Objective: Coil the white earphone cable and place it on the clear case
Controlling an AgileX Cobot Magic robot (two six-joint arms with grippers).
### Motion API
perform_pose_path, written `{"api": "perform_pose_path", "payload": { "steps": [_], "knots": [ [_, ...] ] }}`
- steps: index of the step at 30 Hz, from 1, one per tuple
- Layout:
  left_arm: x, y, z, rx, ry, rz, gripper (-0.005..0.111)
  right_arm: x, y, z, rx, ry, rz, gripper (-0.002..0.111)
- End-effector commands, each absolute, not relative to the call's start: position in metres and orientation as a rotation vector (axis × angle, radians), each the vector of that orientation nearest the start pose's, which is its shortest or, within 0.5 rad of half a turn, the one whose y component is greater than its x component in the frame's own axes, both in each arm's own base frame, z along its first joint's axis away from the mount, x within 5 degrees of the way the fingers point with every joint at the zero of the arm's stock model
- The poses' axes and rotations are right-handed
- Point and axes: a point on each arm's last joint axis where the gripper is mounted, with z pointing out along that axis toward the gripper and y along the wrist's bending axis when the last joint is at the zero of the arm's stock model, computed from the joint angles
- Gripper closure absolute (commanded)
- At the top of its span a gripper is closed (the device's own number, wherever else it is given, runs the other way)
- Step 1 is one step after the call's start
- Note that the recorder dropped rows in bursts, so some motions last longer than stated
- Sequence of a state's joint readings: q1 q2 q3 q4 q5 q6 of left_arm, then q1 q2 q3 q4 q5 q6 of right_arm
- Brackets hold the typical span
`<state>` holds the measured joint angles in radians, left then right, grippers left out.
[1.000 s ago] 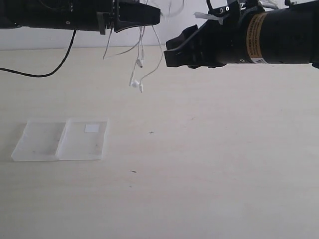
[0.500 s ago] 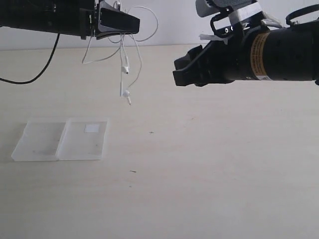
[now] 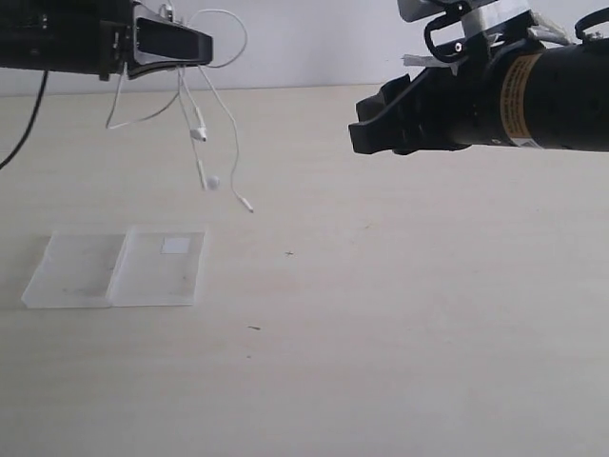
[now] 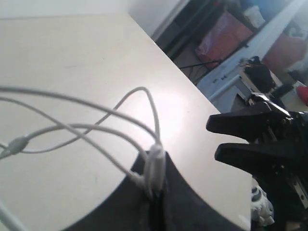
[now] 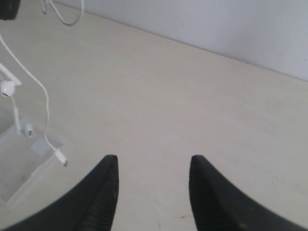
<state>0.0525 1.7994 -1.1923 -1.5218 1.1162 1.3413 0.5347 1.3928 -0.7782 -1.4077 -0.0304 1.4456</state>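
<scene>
The white earphone cable hangs in loose loops from my left gripper, which is shut on it high above the table. Its earbuds and plug dangle in the air near the right edge of the clear case, which lies flat on the table with a small white label. In the left wrist view the cable is pinched between the closed jaws of the left gripper. My right gripper hovers to the right, open and empty. The right wrist view shows its spread fingers, the dangling cable and the case.
The pale tabletop stretches around the case. A black cord trails from the left arm at the left edge. A white wall runs behind the table.
My left gripper has carried the hanging cable leftward, toward the spot above the case. The right gripper has drawn back to the right and slightly down.
</scene>
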Motion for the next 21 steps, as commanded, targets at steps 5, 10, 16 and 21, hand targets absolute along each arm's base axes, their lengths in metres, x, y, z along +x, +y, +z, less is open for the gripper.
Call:
{"api": "perform_pose_path", "payload": {
  "steps": [5,10,16,21],
  "knots": [
    [0.316,-0.041,0.276,0.307,1.884,-1.053,0.107,0.251,0.151,0.256,-0.541,2.040,0.369,0.062],
    [0.290,-0.037,0.268,0.243,1.894,-0.919,0.107,0.249,0.154,0.257,-0.539,2.039,0.419,0.062],
    [0.268,-0.036,0.264,0.213,1.921,-0.871,0.107,0.249,0.155,0.257,-0.544,2.036,0.440,0.062],
    [0.259,-0.035,0.257,0.210,1.944,-0.825,0.107,0.248,0.157,0.258,-0.558,2.030,0.466,0.062]
  ]
}}
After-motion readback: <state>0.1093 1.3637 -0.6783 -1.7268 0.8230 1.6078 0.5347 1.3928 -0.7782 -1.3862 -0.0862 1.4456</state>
